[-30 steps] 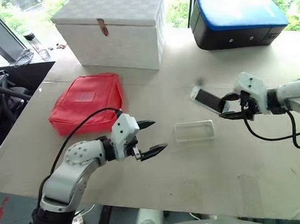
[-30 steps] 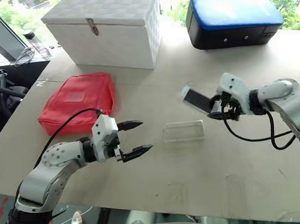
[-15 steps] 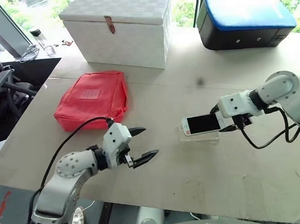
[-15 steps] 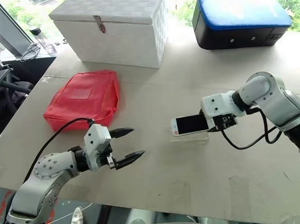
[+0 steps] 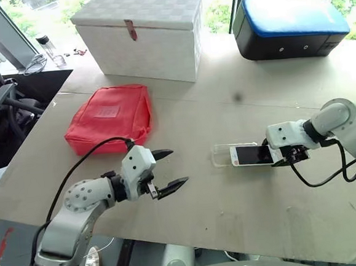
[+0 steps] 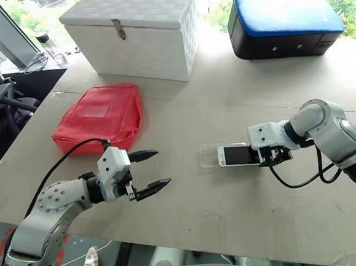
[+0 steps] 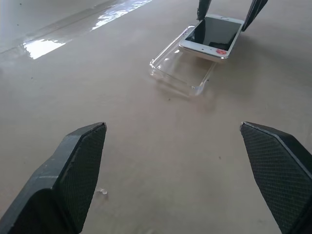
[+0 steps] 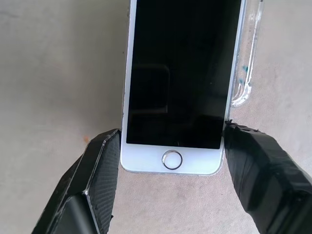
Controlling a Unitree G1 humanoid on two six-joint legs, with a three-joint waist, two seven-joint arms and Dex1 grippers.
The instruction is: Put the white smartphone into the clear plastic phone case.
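Note:
The white smartphone lies screen up and nearly flat over the right part of the clear plastic phone case, whose left end stays uncovered. My right gripper is shut on the phone's home-button end, one black finger on each long edge. In the right wrist view the case's rim juts out along one side of the phone. My left gripper hovers open and empty over bare table to the left of the case. Its wrist view shows phone and case ahead of its fingers.
A red pouch lies at the left of the table. Behind it stands a white box, and a blue-topped black case sits at the back right. The table's front edge runs beneath my left arm.
My right gripper has swung the phone down from a raised, tilted hold to lie low over the case, then drawn it slightly to the right. The left gripper has moved slightly left, away from the case.

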